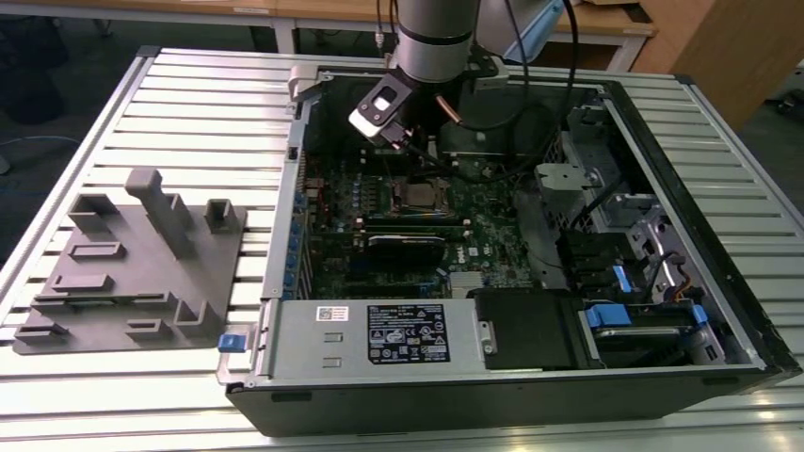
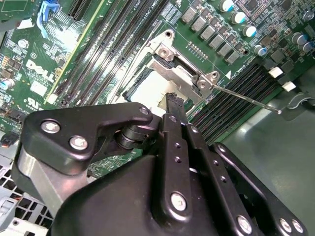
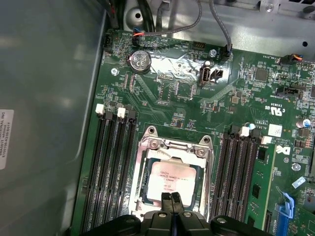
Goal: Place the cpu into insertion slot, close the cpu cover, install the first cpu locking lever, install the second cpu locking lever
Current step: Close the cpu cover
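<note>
Black gripper [image 3: 171, 197], fingertips pressed together with nothing between them, reaching into open computer case [image 1: 503, 400], green motherboard [image 3: 162, 93], insertion slot [image 3: 142, 187] between memory slots, cpu cover [image 3: 172, 146] framing it, cpu [image 3: 172, 178] seated inside, just beneath the tips.

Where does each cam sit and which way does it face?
Exterior view: off the arm, high over the table, looking down into the open case; the arm enters from the far side.
First wrist view: on the wrist, facing down at the board; pincer tips show at the cpu's edge.
Second wrist view: on the wrist, looking slantwise along the pincer to the socket; the pincer's links sit in the foreground.
Shared: both wrist views show the pincer tips at the socket.
</note>
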`<action>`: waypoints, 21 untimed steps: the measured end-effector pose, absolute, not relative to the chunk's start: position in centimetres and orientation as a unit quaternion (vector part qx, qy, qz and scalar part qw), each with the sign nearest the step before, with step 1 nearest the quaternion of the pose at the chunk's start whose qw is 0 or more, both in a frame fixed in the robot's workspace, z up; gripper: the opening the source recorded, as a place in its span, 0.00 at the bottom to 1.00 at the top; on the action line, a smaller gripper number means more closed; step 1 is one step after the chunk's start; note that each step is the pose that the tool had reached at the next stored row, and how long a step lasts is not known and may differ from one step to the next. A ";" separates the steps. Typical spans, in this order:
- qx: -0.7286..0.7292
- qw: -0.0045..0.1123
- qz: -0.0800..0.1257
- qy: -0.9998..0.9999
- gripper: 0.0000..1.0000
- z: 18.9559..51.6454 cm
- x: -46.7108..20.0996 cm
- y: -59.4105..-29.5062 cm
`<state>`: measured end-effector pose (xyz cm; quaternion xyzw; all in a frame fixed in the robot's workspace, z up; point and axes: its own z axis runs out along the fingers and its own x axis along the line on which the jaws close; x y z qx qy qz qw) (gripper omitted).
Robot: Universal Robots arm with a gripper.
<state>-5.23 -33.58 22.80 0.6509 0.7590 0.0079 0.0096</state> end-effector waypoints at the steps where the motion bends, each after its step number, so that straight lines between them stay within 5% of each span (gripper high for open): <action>1: 0.649 0.010 0.008 0.761 0.11 22.8 -5.2 -33.6; 21: 0.606 0.009 0.008 0.795 0.11 22.8 -5.2 -33.6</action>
